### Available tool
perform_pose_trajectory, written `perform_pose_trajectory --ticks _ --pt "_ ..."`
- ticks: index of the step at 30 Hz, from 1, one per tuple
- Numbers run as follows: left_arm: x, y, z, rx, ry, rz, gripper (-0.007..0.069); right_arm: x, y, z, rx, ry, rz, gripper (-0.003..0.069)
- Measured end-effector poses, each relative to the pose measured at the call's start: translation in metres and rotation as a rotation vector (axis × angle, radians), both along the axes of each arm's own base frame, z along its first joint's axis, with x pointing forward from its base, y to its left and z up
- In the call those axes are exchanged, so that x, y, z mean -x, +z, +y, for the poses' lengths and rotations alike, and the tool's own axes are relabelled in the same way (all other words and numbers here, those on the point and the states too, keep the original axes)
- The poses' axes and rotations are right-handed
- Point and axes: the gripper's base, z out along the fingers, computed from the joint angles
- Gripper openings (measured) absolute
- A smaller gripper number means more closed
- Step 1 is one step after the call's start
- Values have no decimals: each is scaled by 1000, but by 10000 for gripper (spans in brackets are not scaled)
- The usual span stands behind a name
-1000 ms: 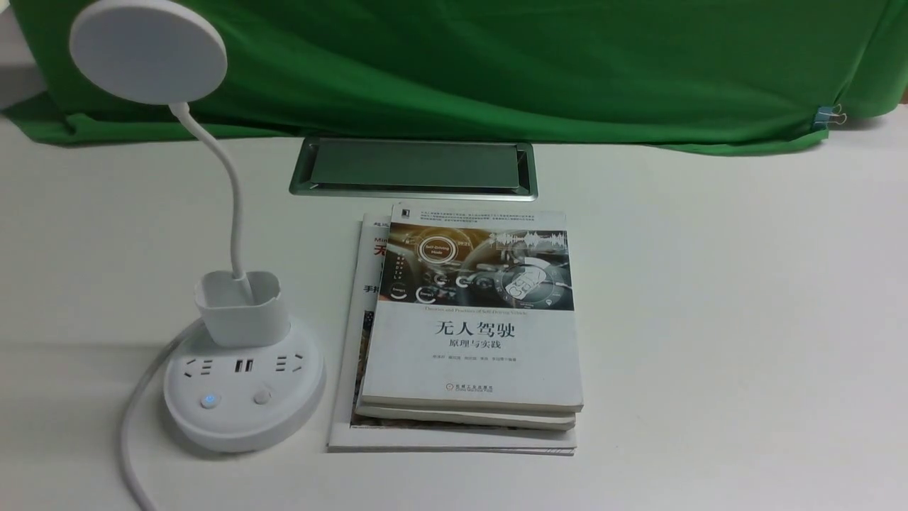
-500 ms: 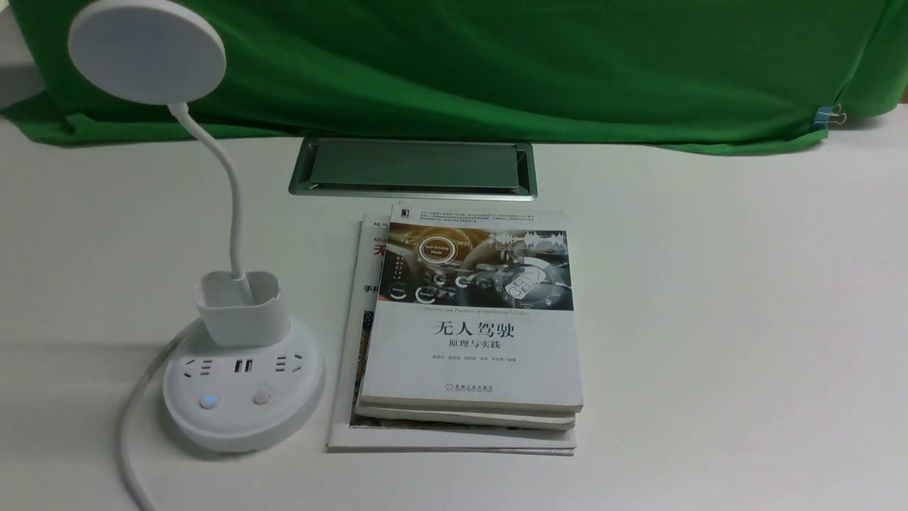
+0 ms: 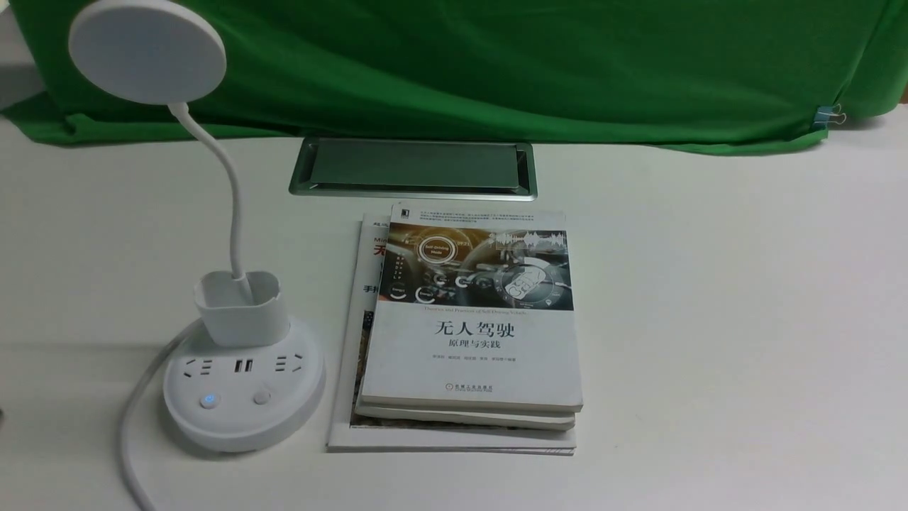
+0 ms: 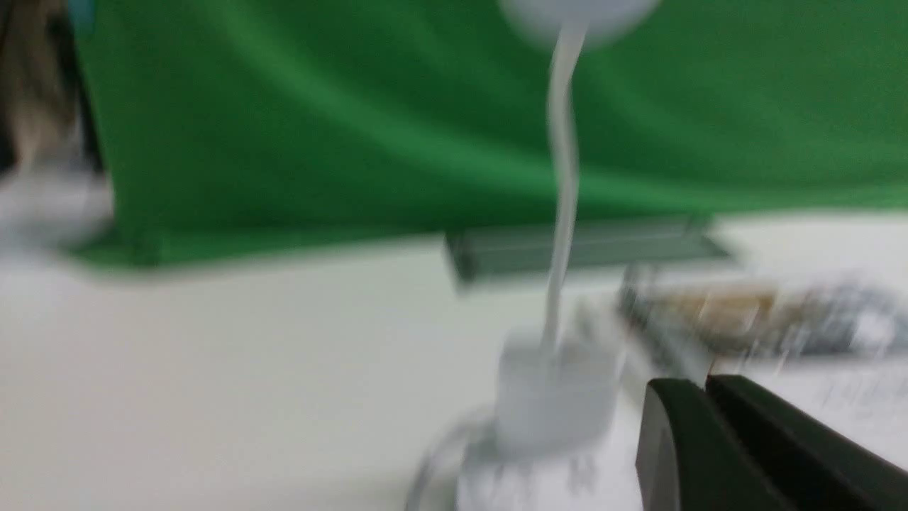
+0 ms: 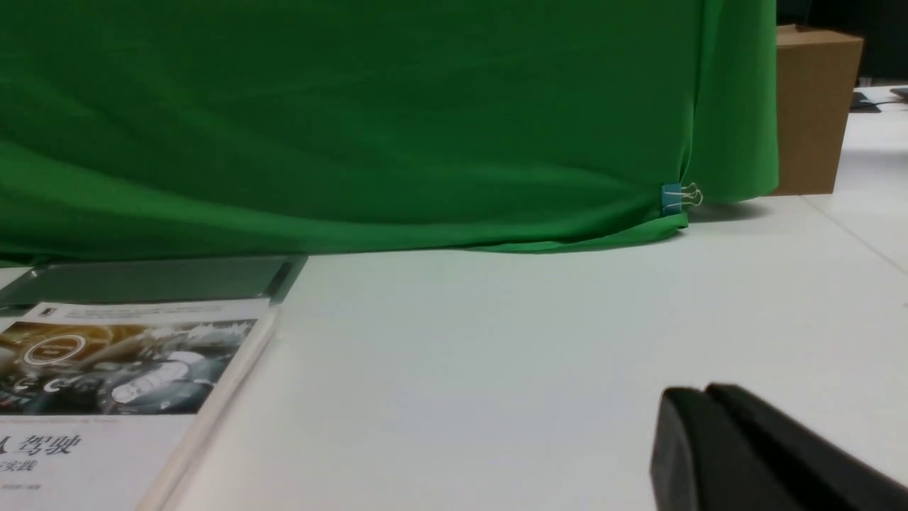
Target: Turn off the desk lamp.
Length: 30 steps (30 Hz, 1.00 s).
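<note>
- Two sets of fingers, both pressed together and empty: left fingers (image 4: pixel 709 387), right fingers (image 5: pixel 709 397).
- Ahead of my left fingers, near, stands the desk lamp (image 3: pixel 241 387) on the tabletop (image 3: pixel 709 319), neck rising upright from its base.
- Its lit button (image 3: pixel 208 401) faces me.
- My right fingers sit well apart, beyond the books (image 3: pixel 472 333); the left is nearer for the press.
</note>
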Motion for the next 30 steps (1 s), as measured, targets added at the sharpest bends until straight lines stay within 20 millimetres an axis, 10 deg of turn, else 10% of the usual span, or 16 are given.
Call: perform_pose_trajectory --ticks 6,30 --pt "-8 -54 0 -43 4 144 19 0 0 0 0 0 -1 35" --pt "-10 -47 1 -59 15 46 19 0 0 0 0 0 1 35"
